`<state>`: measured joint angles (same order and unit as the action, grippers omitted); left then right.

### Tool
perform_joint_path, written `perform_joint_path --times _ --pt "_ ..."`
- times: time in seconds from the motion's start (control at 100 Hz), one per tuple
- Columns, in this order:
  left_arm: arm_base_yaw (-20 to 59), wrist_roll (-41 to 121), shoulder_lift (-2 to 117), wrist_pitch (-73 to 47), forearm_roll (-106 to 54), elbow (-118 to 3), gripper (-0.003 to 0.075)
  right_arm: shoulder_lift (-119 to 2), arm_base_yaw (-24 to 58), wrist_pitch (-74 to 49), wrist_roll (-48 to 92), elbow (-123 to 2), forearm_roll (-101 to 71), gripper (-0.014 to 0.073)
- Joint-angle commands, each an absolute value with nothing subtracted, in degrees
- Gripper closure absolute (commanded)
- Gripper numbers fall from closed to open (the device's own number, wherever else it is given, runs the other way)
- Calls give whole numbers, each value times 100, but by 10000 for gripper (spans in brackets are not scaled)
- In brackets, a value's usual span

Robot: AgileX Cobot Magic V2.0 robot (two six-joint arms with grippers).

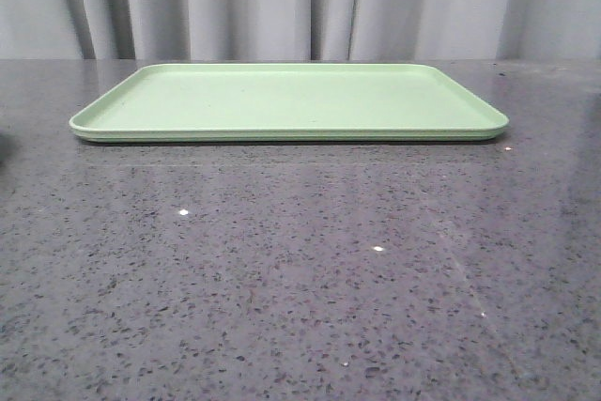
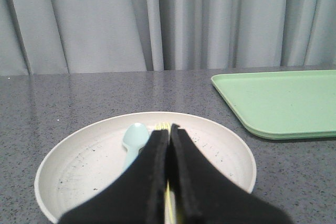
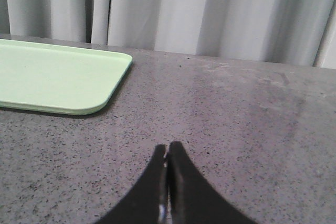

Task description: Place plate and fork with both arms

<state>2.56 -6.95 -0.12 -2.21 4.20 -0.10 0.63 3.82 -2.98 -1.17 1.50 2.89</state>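
Note:
The cream-white speckled plate [image 2: 79,166] lies on the grey table, seen only in the left wrist view. In it lie the yellow fork [image 2: 163,126] and a pale blue spoon [image 2: 134,137] side by side. My left gripper [image 2: 169,128] is over the plate with its jaws together, right above the fork. Only the fork's tines and a yellow strip between the jaws show. My right gripper [image 3: 168,148] is shut and empty over bare table. Neither my right gripper nor the plate shows in the front view, but a dark bit of my left gripper does, at the left edge.
A flat light-green tray [image 1: 291,100] lies at the back middle of the table, with nothing on it. It shows beside the plate in the left wrist view [image 2: 283,100] and in the right wrist view [image 3: 52,77]. Grey curtains hang behind the table.

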Motion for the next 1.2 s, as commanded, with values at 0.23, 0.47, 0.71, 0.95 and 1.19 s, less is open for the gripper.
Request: perform_joint_path --times 0.23,0.47,0.71,0.95,1.19 --pt "257 -738 -195 282 408 73 741 198 348 177 -101 122 265 713" --pt "257 -738 -195 282 408 73 741 198 348 177 -101 122 265 713" --pt "257 -738 -195 513 408 50 741 198 348 331 -101 122 265 713" --pt "257 -738 -195 0 385 -399 741 192 348 1456 -101 46 265 713" --pt "257 -738 244 -1383 218 -1685 741 -160 348 -368 -101 -1244 208 713"
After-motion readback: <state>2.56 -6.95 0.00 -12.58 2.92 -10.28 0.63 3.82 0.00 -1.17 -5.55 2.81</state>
